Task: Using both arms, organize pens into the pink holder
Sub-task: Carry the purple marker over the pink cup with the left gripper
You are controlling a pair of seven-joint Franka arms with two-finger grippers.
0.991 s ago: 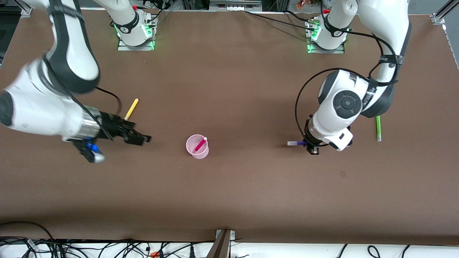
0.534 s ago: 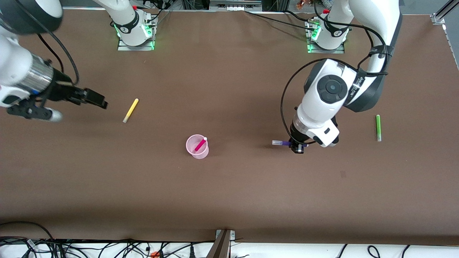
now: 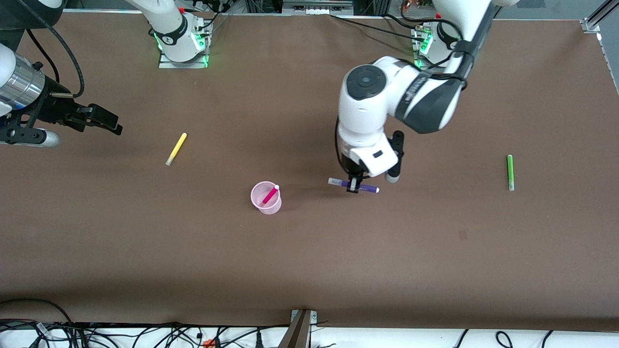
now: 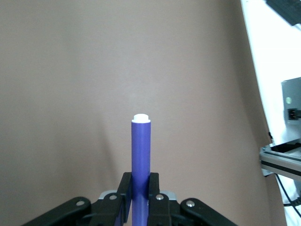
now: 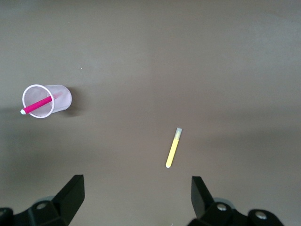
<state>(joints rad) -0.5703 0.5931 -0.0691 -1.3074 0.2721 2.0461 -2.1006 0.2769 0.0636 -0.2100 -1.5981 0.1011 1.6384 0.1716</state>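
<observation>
Our left gripper (image 3: pixel 353 185) has its black fingers clamped on the slim purple marker pen (image 3: pixel 353 185), held level in the air over bare brown table between the small round translucent pink plastic cup (image 3: pixel 266 197) and the left arm's end. In the left wrist view the purple barrel (image 4: pixel 140 160) juts straight out from the pinch, its whitish tip foremost. Our right gripper (image 3: pixel 104 119) hangs with its jaws wide apart and nothing in them, over the table at the right arm's end, near the slim yellow marker pen (image 3: pixel 176 149); that arm seems to be waiting. From its wrist we look down on the yellow pen (image 5: pixel 173 148) and the cup (image 5: pixel 45 100), well apart.

The cup stands upright with the magenta pen (image 3: pixel 270 194) leaning in it. The green pen (image 3: pixel 509 172) lies toward the left arm's end.

We judge the risks this way: the purple pen is carried level, so unless we tip it upright before release it could bridge the rim or knock the light cup over. The leaning magenta pen also narrows the opening and could deflect the incoming tip.
</observation>
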